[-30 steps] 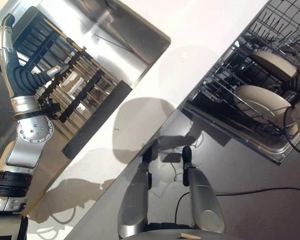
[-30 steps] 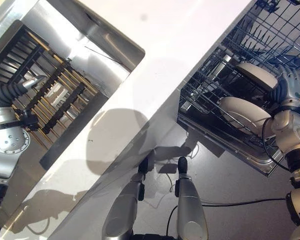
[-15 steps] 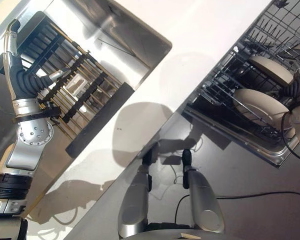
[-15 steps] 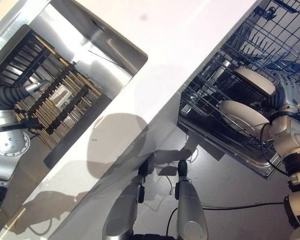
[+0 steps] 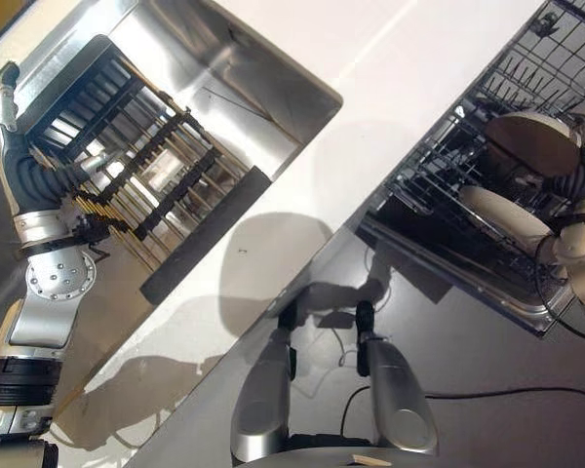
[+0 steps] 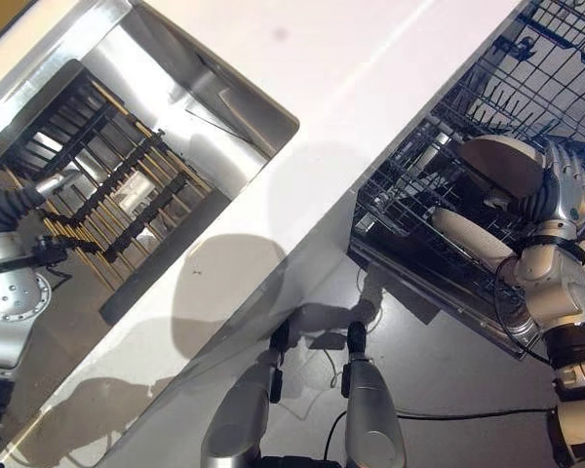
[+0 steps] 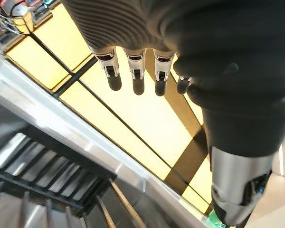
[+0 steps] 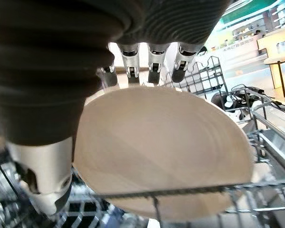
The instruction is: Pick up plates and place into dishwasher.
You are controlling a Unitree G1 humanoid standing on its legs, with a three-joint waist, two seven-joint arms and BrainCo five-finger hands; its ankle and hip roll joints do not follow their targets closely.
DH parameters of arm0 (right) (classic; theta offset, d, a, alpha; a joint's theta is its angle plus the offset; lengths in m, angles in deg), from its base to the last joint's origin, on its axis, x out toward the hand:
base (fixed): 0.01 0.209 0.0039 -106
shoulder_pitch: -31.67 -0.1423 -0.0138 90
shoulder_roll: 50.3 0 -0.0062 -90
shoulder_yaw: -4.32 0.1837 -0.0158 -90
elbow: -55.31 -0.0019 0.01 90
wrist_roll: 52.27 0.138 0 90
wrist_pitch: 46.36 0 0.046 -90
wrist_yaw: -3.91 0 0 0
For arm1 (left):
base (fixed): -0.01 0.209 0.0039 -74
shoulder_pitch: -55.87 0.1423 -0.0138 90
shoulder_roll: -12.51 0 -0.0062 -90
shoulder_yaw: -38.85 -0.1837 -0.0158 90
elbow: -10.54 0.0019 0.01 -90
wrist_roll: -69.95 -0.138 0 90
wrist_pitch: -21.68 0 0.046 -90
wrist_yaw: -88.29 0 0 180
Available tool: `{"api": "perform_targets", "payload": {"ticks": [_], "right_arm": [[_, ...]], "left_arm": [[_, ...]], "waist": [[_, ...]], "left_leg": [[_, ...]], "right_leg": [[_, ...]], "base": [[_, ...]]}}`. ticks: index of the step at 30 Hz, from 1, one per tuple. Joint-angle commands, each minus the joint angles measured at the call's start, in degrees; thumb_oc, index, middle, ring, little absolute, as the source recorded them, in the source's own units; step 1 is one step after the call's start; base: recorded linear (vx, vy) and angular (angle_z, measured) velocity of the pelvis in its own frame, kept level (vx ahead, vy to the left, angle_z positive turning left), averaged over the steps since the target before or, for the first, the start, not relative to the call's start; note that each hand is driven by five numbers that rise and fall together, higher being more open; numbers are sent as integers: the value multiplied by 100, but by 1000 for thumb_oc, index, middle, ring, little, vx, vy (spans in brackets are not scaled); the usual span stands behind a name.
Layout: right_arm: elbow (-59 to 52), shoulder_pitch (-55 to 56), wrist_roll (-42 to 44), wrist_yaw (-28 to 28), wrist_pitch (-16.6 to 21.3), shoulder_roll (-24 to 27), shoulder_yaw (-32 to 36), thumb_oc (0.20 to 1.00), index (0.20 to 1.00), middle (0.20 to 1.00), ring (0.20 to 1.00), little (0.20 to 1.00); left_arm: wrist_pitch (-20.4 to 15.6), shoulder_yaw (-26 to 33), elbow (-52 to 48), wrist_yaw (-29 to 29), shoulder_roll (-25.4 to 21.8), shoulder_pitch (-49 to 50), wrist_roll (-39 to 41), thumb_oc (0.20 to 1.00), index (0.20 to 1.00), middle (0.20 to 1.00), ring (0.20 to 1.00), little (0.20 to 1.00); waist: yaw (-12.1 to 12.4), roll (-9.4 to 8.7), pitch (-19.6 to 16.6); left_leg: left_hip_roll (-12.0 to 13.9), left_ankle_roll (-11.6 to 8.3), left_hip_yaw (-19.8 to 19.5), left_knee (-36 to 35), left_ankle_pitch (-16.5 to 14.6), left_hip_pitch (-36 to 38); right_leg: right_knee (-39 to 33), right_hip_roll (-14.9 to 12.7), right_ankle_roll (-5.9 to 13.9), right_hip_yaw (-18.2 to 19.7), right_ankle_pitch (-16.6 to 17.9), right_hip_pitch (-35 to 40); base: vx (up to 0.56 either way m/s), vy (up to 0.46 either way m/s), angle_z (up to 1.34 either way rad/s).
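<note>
Right hand point(image 6: 558, 200) is deep in the dishwasher rack point(image 6: 424, 210) open beside a cream plate point(image 6: 502, 164). From the wrist camera the fingers point(image 8: 152, 64) hook over the plate's far edge and the thumb sits on the near side, but it's not clamped on, with the plate standing on edge among the wires. A second plate point(image 6: 468, 237) is already slotted in the rack just beside it, nearer the front, and looks settled.

So one plate seems loaded and this one is nearly there; it just needs seating between the tines.

Left hand point(image 5: 19, 161) hangs over the drying rack point(image 5: 141, 171) in the sink point(image 5: 273, 78), fingers point(image 7: 135, 73) straight and holding nothing. No plates visible in that drying rack, so there may not be much left to fetch, though part of it is hidden behind the arm.
</note>
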Motion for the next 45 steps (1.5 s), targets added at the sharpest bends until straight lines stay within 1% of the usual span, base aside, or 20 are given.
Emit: {"api": "perform_targets", "payload": {"ticks": [1,7,11,13,16,20,23,28,31,34,38,42,45], "right_arm": [[-356,161,-191,-274,180,64,173,1000,1000,1000,1000,1000],[-890,549,-164,-445,103,-145,599,1000,1000,1000,1000,1000],[-1233,865,-181,-551,116,-323,837,1000,1000,1000,1000,1000],[-1426,1108,-110,-677,99,-505,993,1000,1000,1000,1000,1000],[-1601,1556,31,-874,171,-792,1262,1000,1000,1000,1000,1000],[-1783,2042,-66,-829,189,-1106,1487,1000,1000,1000,1000,1000],[-1873,2324,-161,-701,138,-1245,1565,1000,1000,1000,1000,1000],[-1797,2663,-151,-581,86,-1461,1594,1000,1000,1000,1000,1000],[-1754,2822,-16,-596,103,-1575,1612,1000,1000,1000,1000,1000],[-1630,2936,138,-639,145,-1687,1613,1000,1000,1000,1000,1000],[-1536,3063,260,-669,149,-1825,1556,1000,1000,1000,1000,1000],[-1346,2982,717,-798,250,-1756,1541,1000,1000,1000,1000,1000],[-1276,2869,1157,-908,466,-1718,1512,1000,1000,1000,1000,1000]], "left_arm": [[-255,370,-225,50,134,235,220,1000,1000,1000,1000,1000],[-310,551,-257,238,240,482,261,1000,1000,1000,1000,1000],[-358,657,-315,331,336,645,313,1000,1000,1000,1000,1000],[-432,708,-325,409,432,755,306,1000,1000,1000,1000,1000],[-563,805,-346,574,598,922,294,1000,1000,1000,1000,1000],[-622,871,-365,777,781,1096,232,1000,1000,1000,1000,1000],[-550,938,-422,973,870,1224,232,1000,1000,1000,1000,1000],[-561,925,-320,1180,1068,1379,197,1000,1000,1000,1000,1000],[-541,950,-353,1236,1162,1533,178,1000,1000,1000,1000,1000],[-581,956,-279,1198,1241,1654,191,1000,1000,1000,1000,1000],[-600,1070,-301,1191,1228,1814,280,1000,1000,1000,1000,1000],[-555,966,-221,1130,1280,1736,332,1000,1000,1000,1000,1000],[-518,814,-202,1014,1292,1654,370,1000,1000,1000,1000,1000]], "waist": [[-3,-199,-566],[-48,-211,-708],[-95,-220,-795],[-124,-255,-896],[-166,-306,-1074],[-225,-359,-1351],[-268,-377,-1557],[-369,-314,-1743],[-419,-259,-1742],[-484,-154,-1672],[-506,-88,-1629],[-567,19,-1499],[-608,107,-1353]], "left_leg": [[113,150,96,397,-193,-179],[123,156,147,381,-246,-46],[119,175,216,364,-300,82],[99,193,273,337,-348,205],[62,210,346,340,-430,361],[-7,226,417,427,-576,542],[-60,243,474,421,-694,741],[-130,273,585,369,-831,1010],[-184,315,656,359,-896,1107],[-285,372,696,405,-948,1157],[-406,447,734,354,-981,1238],[-468,472,823,621,-1065,1091],[-504,482,857,853,-1112,908]], "right_leg": [[-668,-272,198,-183,76,429],[-701,-280,203,-165,55,550],[-733,-297,216,-140,50,638],[-790,-317,232,-130,56,749],[-873,-350,261,-97,66,910],[-1015,-397,313,8,95,1151],[-1160,-445,385,123,125,1349],[-1253,-561,535,335,183,1493],[-1235,-639,617,469,200,1501],[-1139,-742,720,641,247,1442],[-1113,-841,835,756,311,1408],[-950,-942,878,853,337,1212],[-809,-985,874,900,338,1036]], "base": [[68,32,0],[33,40,2],[1,64,-2],[13,81,-7],[19,84,-7],[66,99,-3],[82,126,-12],[43,168,-21],[-11,176,-17],[-22,176,-21],[-6,123,-14],[-23,114,-5],[-54,84,-10]]}}
